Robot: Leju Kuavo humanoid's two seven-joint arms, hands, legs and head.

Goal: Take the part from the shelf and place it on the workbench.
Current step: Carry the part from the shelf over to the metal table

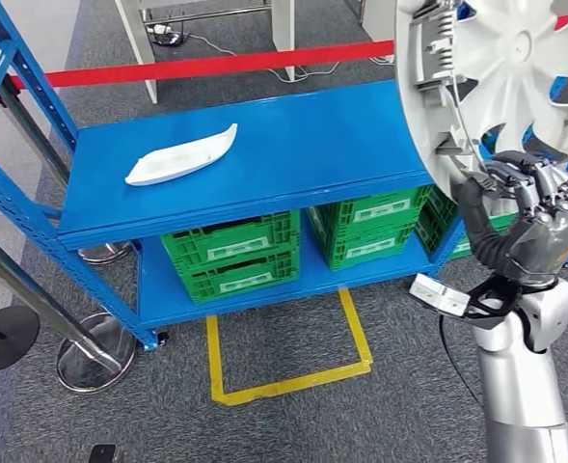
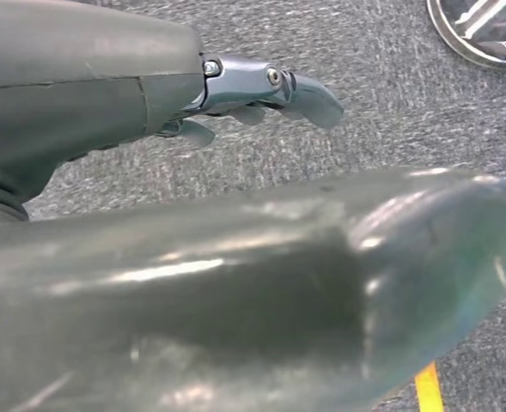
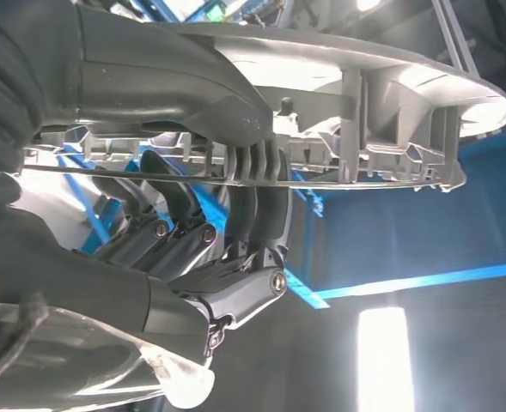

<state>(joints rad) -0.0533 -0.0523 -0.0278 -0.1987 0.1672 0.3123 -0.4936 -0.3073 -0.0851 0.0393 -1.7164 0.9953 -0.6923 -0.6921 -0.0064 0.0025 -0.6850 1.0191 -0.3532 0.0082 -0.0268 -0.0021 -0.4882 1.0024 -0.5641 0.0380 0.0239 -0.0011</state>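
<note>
At upper right, the right hand [image 1: 535, 207] grips the wheel cover [image 1: 499, 68], lifted clear of the shelf [image 1: 303, 145]. The left hand [image 2: 263, 90] hangs empty, fingers apart. Carrying and setting it on the workbench remain.

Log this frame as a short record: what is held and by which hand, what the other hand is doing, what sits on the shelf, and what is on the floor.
held part: white wheel cover, gripped at its rim
holding hand: right hand, raised at the shelf's right end
other hand: left hand, holding nothing, fingers extended over the grey carpet
shelf top: blue shelf with a white curved part lying on it
lower shelf: green crates
floor: yellow tape outline in front of the shelf
</note>
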